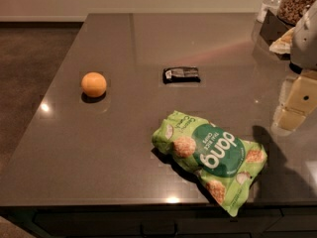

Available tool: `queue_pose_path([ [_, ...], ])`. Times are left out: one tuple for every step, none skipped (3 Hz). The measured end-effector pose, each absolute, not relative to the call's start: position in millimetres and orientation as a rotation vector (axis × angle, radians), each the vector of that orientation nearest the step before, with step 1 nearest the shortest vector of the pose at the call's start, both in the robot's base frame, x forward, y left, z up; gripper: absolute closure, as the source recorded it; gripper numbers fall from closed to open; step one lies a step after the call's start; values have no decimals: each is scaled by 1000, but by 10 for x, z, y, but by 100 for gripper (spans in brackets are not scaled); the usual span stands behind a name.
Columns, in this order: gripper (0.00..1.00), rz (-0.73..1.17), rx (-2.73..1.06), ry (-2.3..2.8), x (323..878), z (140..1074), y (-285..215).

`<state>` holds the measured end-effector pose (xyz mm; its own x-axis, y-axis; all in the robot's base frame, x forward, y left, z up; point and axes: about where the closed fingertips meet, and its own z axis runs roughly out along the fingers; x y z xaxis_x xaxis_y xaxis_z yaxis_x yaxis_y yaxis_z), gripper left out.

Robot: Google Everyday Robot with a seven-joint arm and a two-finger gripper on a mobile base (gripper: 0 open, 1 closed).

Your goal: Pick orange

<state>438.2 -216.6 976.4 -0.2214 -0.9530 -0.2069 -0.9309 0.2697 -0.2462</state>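
Note:
The orange (93,84) is a small round fruit sitting on the dark grey counter (114,143), on its left side. My gripper (293,107) is at the far right edge of the view, hanging above the counter's right side. It is far from the orange, with the small black packet between them, and it holds nothing that I can see.
A green rice-chip bag (210,155) lies near the counter's front edge. A small black packet (182,75) lies at the centre back. Jars and a dark box (290,9) stand at the back right corner. The floor drops off left of the counter.

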Motion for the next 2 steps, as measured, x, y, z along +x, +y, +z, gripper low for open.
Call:
queue_pose_path([
  [0,-99,-1724,2231,4382,9764,-2166],
  [0,-50,-1731,2202,4492,9767,-2009],
])
